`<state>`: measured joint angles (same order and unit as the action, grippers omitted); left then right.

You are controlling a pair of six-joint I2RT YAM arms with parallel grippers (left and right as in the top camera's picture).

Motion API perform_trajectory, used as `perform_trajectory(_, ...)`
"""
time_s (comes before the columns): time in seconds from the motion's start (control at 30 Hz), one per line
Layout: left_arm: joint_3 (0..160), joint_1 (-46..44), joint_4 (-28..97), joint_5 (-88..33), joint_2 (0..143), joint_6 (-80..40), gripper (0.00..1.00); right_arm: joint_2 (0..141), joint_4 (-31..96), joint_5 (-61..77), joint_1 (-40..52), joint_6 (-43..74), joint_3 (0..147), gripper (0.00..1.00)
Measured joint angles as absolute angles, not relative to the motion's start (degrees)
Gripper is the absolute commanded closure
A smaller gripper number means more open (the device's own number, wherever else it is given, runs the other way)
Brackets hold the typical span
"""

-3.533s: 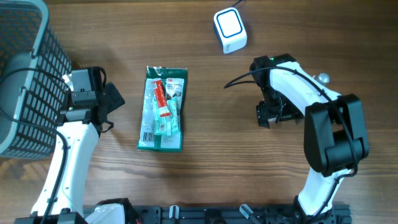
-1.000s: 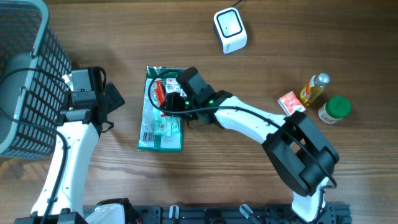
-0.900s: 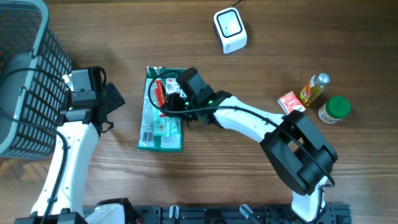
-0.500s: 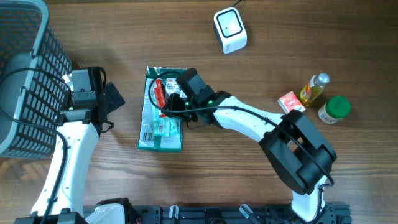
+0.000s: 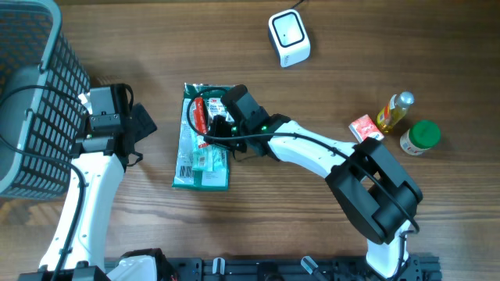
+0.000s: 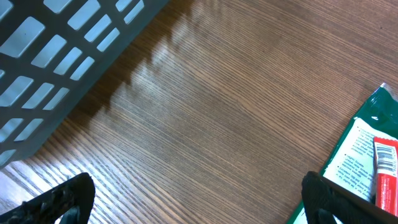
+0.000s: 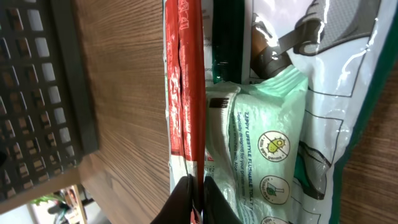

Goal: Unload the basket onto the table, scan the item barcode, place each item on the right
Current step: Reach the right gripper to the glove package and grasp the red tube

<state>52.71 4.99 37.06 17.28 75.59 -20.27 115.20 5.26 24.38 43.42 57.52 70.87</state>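
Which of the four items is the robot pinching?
The red stick packet, pinched by the right gripper; the red box, yellow bottle and green-lidded jar sit untouched.

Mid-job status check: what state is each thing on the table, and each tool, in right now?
right tool: shut, pinching the red stick packet
green plastic package: lying flat, not yet lifted
left tool: open, empty, beside the grey mesh basket
white square scanner: face up, untouched
small yellow bottle: cap on
green-lidded jar: lid on

R tool pinched (L tool wide)
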Motion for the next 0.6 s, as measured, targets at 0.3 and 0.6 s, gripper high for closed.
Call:
perform_trajectory(0.3,52.71,4.99,37.06,17.28,75.59,-20.27,0.0,115.2,5.23,24.38,43.42,51.92,70.87,0.96)
perform_trajectory(0.6,52.71,4.99,37.06,17.28,75.59,-20.27,0.0,115.0,8.56,24.32,41.21,36.95,70.89,0.95)
